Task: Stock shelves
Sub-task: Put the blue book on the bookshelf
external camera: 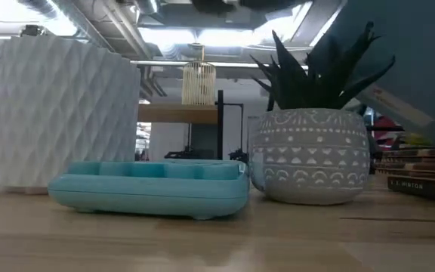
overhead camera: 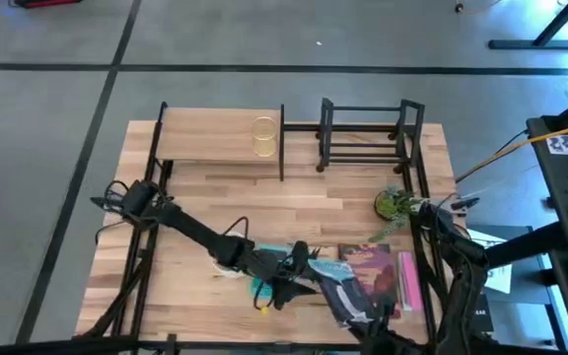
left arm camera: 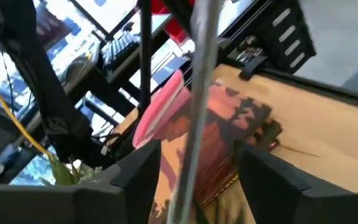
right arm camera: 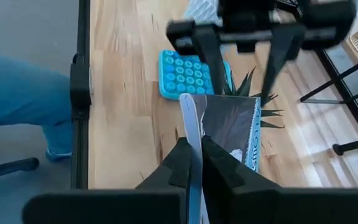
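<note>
My right gripper [right arm camera: 194,165] is shut on a thin book with a dark grey cover [right arm camera: 229,130], which it holds above the table's near middle [overhead camera: 338,291]. My left gripper [left arm camera: 194,171] is open, one finger on each side of the book's far end [left arm camera: 194,93], with a gap on both sides. The shelves stand at the far edge: a light-wood board [overhead camera: 215,146] carrying a yellowish wire cup [overhead camera: 264,136], and a black bar rack [overhead camera: 363,133]. My right gripper pinches the book's near end [right arm camera: 190,140] between its two fingers, which lie along the book. The book is strongly tilted, its cover facing up. It reaches away from the fingers toward the left gripper, clear of the table.
Under the book are a teal tray [right arm camera: 188,74] and a spiky plant [right arm camera: 253,93] in a patterned pot [external camera: 312,155]. A white ribbed box [external camera: 59,113] stands beside the tray. Orange and pink books [overhead camera: 388,274] lie at the near right. Another small plant [overhead camera: 394,204] sits farther back.
</note>
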Available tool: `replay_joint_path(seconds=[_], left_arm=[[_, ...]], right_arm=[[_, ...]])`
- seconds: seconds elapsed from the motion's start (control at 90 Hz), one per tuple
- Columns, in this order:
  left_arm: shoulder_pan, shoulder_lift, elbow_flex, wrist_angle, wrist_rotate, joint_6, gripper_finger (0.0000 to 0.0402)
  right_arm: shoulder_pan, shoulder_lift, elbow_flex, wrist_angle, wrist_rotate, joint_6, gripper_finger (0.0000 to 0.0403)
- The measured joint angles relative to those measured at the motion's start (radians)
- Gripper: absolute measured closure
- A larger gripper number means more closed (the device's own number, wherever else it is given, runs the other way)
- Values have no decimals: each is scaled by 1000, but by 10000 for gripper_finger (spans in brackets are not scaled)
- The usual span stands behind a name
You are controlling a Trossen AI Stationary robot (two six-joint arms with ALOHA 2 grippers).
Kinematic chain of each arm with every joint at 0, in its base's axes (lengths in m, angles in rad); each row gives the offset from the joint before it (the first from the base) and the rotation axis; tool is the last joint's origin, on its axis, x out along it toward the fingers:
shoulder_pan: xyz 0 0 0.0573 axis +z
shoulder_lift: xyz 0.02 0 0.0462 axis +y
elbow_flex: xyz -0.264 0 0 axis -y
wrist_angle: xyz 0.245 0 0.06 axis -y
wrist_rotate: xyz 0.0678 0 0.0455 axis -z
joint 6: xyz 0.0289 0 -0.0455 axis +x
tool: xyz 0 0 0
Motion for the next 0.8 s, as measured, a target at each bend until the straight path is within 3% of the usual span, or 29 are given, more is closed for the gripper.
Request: replay_joint_path(seconds=[0.156, 0.356, 0.633, 0.8], left_arm=[[25, 16, 17, -13, -59, -26, 263], [19, 7, 16, -27, -135, 26, 384], [-64, 5, 55, -48, -512, 352, 398], [-80, 0, 93, -162, -674, 445, 399]], right_arm=[[0, 0, 0, -1, 0, 0, 402], [0, 0, -6, -3, 6, 1, 402], [-3, 1, -151, 0, -7, 73, 396], [-51, 2, -199, 0, -122, 73, 349]])
